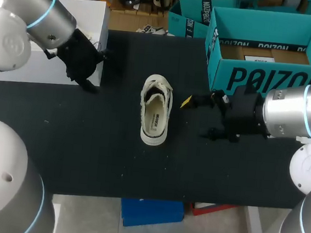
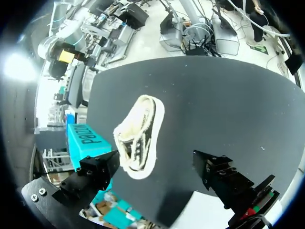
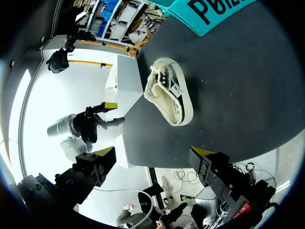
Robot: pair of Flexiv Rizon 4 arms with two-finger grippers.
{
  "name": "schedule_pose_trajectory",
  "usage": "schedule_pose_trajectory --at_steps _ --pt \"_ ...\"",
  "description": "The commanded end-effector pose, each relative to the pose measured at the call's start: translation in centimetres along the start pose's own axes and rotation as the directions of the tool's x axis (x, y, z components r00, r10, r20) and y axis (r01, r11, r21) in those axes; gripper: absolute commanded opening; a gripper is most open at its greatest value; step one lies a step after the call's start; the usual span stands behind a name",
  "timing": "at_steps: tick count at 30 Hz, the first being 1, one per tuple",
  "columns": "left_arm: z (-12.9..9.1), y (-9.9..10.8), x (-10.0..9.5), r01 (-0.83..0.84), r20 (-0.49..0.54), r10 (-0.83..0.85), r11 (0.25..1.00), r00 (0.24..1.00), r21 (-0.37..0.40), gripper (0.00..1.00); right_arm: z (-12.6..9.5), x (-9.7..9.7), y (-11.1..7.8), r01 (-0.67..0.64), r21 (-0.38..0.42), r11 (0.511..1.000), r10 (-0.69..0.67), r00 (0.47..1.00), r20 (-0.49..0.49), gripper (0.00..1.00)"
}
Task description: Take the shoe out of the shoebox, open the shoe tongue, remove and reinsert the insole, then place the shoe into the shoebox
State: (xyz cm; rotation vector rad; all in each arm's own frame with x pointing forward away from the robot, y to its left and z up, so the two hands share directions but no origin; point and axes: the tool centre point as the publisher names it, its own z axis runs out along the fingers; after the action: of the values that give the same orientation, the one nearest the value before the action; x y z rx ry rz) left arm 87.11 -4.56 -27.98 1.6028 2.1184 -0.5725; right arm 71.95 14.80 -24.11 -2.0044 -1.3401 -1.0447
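Shoe (image 1: 155, 115) is out of the shoebox (image 1: 269, 78), upright on its sole mid-bench (image 1: 87, 137), toe pointing away from the robot. The collar is open and the insole (image 1: 155, 119) shows inside. Can't tell how far the tongue is pulled back.

L gripper (image 1: 96, 72) is wide open and holds nothing. It sits well apart from the shoe, by the white block (image 1: 70, 26) at the bench's far L edge. R gripper (image 1: 195, 118) is also wide open and empty, just beside the shoe's R side, between shoe and shoebox.

Risks from here:
1. Nothing pins the shoe. If 1 gripper pokes at the tongue or insole w/o the other bracing it, the shoe prob slides or rolls onto its side.
2. The insole lies flat and the pinch target is thin. A shallow grab likely slips off; a deep 1 may catch the collar/lining too and lift the whole shoe.
3. The tongue could snag a fingertip on the way out.
4. The R arm is near the shoebox front wall, so a wide swing could shove the box and make the final drop-in miss.
5. Both arms closing on 1 small shoe means a chance the grippers clash.
6. At reinsert, the insole may buckle at the toe if pushed in crooked.
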Motion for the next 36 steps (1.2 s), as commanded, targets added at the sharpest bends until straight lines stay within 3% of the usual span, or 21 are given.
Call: schedule_pose_trajectory --at_steps 1,4,19,24,28,32,35,36 --pt "-1.3 -0.2 1.1 0.189 0.043 -0.189 0.982 0.981 0.010 1.00 0.1 0.1 0.0 0.000 -0.001 1.000 0.000 1.000 0.002 1.00" --pt "-2.4 0.1 1.6 0.344 0.068 -0.345 0.938 0.936 0.033 1.00 0.1 0.1 0.0 0.000 -0.001 1.000 0.000 1.000 0.002 1.00" --pt "-2.4 0.1 1.6 0.344 0.068 -0.345 0.938 0.936 0.033 1.00 0.1 0.1 0.0 0.000 -0.001 1.000 0.000 1.000 0.002 1.00" --pt "-3.8 0.4 2.5 0.647 0.045 -0.665 0.738 0.745 0.193 1.00 0.1 0.1 0.0 0.000 -0.001 1.000 0.000 1.000 0.002 1.00" --pt "-5.7 0.1 2.5 0.749 -0.007 -0.778 0.602 0.628 0.277 1.00 0.1 0.1 0.0 0.000 -0.001 1.000 0.000 1.000 0.002 1.00" --pt "-7.3 0.0 2.3 0.810 -0.043 -0.842 0.502 0.538 0.302 1.00 0.1 0.1 0.0 0.000 -0.001 1.000 0.000 1.000 0.002 1.00" --pt "-7.8 0.0 2.4 0.864 -0.047 -0.888 0.433 0.458 0.257 1.00 0.1 0.1 0.0 0.000 -0.001 1.000 0.000 1.000 0.002 1.00" --pt "-7.9 0.0 2.4 0.870 -0.060 -0.896 0.409 0.440 0.275 1.00 0.1 0.1 0.0 0.000 -0.001 1.000 0.000 1.000 0.002 1.00"
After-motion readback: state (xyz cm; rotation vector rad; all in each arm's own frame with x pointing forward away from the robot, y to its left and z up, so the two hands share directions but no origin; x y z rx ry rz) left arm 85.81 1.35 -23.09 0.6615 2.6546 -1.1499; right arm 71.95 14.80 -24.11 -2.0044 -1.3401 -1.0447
